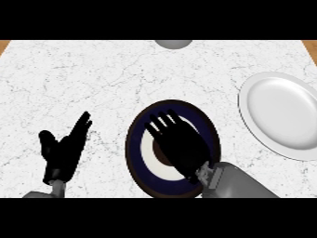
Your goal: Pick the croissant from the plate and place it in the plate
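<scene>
The right hand was seen spread over the dark plate, its fingers pointing away from the robot and partly covering the brown centre and pale ring of that plate. The croissant could not be made out; it was judged to lie hidden beneath the palm, on the dark plate. The fingers had not yet closed on it, being still straight and spread. The left hand was held at the lower left, released, fingers straight and raised, at rest and well apart from the plates. The white plate lay to the right, near the counter's edge. A croissant would be expected to be light, soft and flaky, easily crushed; it would best be taken across its thick middle, not by the thin tips
</scene>
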Action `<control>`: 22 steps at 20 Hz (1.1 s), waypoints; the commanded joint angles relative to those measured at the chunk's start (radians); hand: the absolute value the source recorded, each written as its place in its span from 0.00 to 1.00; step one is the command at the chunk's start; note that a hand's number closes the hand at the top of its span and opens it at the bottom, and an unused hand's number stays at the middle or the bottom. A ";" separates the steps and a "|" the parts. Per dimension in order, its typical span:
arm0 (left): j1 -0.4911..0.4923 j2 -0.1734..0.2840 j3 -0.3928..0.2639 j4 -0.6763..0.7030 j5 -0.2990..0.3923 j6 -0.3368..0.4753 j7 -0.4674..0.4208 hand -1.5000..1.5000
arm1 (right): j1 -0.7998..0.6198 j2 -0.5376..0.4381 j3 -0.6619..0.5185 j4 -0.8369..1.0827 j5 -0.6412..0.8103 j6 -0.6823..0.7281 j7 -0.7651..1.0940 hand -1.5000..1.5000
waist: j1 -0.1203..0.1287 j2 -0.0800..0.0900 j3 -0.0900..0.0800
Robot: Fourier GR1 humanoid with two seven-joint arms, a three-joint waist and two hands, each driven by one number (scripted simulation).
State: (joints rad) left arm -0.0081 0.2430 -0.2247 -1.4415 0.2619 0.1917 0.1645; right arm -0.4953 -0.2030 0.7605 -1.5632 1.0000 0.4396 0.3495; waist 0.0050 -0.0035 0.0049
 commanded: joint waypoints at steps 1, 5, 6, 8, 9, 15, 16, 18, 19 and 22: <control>-0.044 -0.032 0.021 0.042 -0.003 -0.013 0.041 0.50 | 0.018 0.040 -0.021 -0.017 0.058 0.063 0.023 0.00 | -0.005 0.003 -0.005; 0.034 -0.012 0.020 -0.036 -0.016 -0.029 0.070 0.50 | 0.051 0.078 -0.008 0.124 0.136 -0.057 -0.043 0.00 | 0.000 0.003 -0.005; 0.044 -0.034 0.007 -0.021 -0.027 -0.037 0.038 0.50 | 0.047 0.048 -0.037 0.095 0.131 -0.030 -0.079 0.00 | -0.002 0.003 -0.005; 0.007 -0.030 0.039 0.045 -0.037 -0.041 0.010 0.50 | 0.035 0.060 -0.039 0.220 0.157 -0.096 -0.127 0.00 | 0.000 0.005 -0.005; 0.026 -0.026 0.036 -0.006 -0.017 -0.053 0.043 0.50 | 0.096 0.111 0.035 0.203 0.195 -0.102 -0.060 0.00 | 0.000 0.004 -0.005; 0.053 -0.014 0.064 0.021 -0.027 -0.083 0.016 0.50 | 0.044 0.048 0.025 0.250 0.242 -0.072 -0.183 1.00 | 0.001 0.004 -0.005; 0.078 -0.008 0.081 -0.021 -0.010 -0.100 0.011 0.50 | 0.043 0.065 0.021 0.216 0.262 -0.042 -0.166 1.00 | 0.001 0.003 -0.005; -0.045 -0.047 0.063 0.030 -0.047 -0.063 0.082 0.50 | -0.016 0.089 -0.027 0.332 0.278 -0.113 -0.223 1.00 | -0.002 0.005 -0.005; 0.006 -0.044 0.067 0.014 -0.037 -0.068 0.073 0.50 | 0.097 0.028 0.028 0.211 0.295 -0.116 -0.213 1.00 | -0.006 0.003 -0.005; 0.024 -0.060 0.055 -0.008 -0.073 -0.059 0.063 0.50 | 0.081 0.033 -0.013 0.237 0.335 -0.162 -0.246 1.00 | -0.003 0.003 -0.005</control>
State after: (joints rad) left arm 0.0013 0.2011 -0.1620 -1.4580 0.2058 0.1359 0.2149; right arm -0.4621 -0.1360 0.7429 -1.3487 1.2756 0.3518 0.1427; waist 0.0052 -0.0123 0.0007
